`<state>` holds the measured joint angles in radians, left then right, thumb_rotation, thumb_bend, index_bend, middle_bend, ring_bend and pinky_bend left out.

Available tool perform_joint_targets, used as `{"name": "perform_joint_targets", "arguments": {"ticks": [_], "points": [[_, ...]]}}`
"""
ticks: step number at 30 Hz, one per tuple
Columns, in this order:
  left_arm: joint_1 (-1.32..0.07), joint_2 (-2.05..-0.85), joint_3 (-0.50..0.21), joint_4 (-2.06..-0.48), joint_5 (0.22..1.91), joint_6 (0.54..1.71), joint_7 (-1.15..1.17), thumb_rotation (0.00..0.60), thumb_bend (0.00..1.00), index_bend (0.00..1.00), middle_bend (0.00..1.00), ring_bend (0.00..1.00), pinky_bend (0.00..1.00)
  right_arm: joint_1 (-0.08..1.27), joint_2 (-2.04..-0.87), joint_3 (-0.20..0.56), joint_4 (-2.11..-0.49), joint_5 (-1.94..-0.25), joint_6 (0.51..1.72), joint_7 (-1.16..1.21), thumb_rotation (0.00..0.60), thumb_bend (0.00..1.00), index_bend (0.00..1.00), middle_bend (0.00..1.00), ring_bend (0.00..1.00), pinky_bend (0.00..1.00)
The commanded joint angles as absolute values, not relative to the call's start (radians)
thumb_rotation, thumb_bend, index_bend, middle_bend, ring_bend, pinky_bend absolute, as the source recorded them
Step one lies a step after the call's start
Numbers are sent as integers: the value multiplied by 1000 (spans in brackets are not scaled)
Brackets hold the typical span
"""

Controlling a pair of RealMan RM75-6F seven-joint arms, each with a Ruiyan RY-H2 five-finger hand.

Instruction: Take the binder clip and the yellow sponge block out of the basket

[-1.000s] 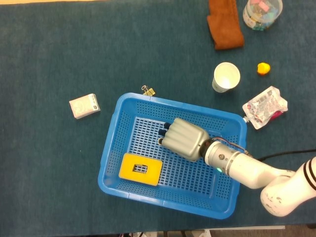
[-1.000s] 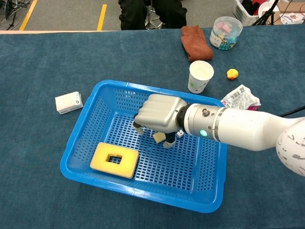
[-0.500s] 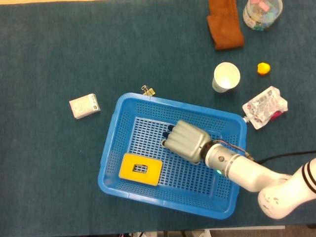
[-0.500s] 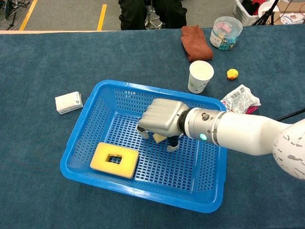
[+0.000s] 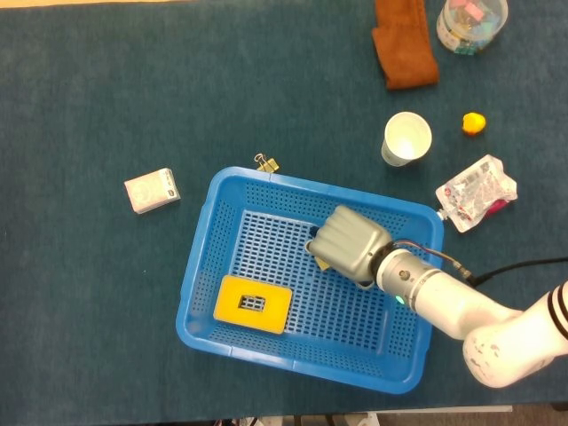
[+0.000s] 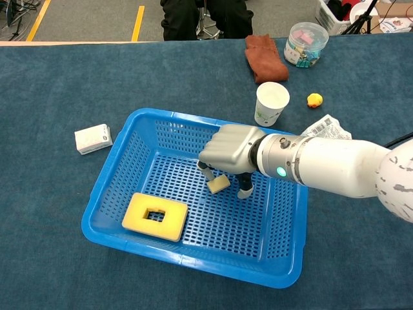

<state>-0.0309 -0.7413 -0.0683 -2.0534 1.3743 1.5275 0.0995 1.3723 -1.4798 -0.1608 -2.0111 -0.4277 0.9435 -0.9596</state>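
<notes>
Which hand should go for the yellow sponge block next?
Right. The right hand is already inside the blue basket, close to the yellow sponge block. The left hand shows in neither view.

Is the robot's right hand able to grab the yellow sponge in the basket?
Probably yes. The yellow sponge lies uncovered on the basket floor, and the right hand hovers inside the basket beside it, nothing between them.

Sponge block (image 5: pixel 253 303) in basket (image 5: pixel 200 257) (binder clip (image 5: pixel 265 163) just outside)
</notes>
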Motion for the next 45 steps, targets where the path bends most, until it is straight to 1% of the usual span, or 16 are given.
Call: {"name": "perform_joint_targets", "arguments": {"ticks": [1,3,5,13,18,22,29,39,41,44,45], "points": [[-31,-742,-69,-2053,1373,1528,99,600,174,283,201,129,115,1379,-1481,-171,-2010,-413,939,-965,600,155,341,314,488,634],[-30,-742,-68,-2052,1373,1530,100,600,174,282,201,129,115,1383,-1484,-176,-2008,-406,940,-967,600,156,329,314,548,643],[-30,-741,-68,-2052,1371,1529,101,600,174,282,201,129,115,1386,-1485,-181,-2007,-402,944,-970,600,156,326,314,575,643],[-34,-743,-69,-2049,1367,1522,100,600,174,282,201,129,115,1399,-1482,-194,-2008,-370,945,-975,600,156,325,314,574,643],[-34,-744,-70,-2047,1364,1522,98,600,174,283,201,129,115,1412,-1482,-205,-2010,-338,921,-973,600,156,325,314,575,643],[-36,-745,-72,-2047,1361,1521,98,600,174,282,201,129,115,1413,-1478,-193,-2015,-336,884,-936,600,157,325,314,574,645],[-32,-746,-70,-2045,1364,1527,98,600,174,282,201,129,116,1402,-1462,-161,-2021,-380,806,-837,600,156,323,315,574,647],[-23,-742,-66,-2050,1368,1537,98,600,174,282,201,129,115,1391,-1452,-154,-2029,-464,772,-756,600,156,319,315,574,647],[-23,-743,-66,-2052,1373,1539,99,600,174,282,202,129,115,1386,-1454,-158,-2025,-504,791,-758,600,156,319,315,574,648],[-23,-743,-65,-2053,1375,1540,99,600,174,282,202,129,115,1368,-1467,-184,-2015,-588,863,-803,600,156,319,321,569,648],[-23,-743,-66,-2053,1375,1541,99,600,175,283,202,129,115,1357,-1474,-190,-2011,-619,885,-811,600,156,319,324,554,647]]}}
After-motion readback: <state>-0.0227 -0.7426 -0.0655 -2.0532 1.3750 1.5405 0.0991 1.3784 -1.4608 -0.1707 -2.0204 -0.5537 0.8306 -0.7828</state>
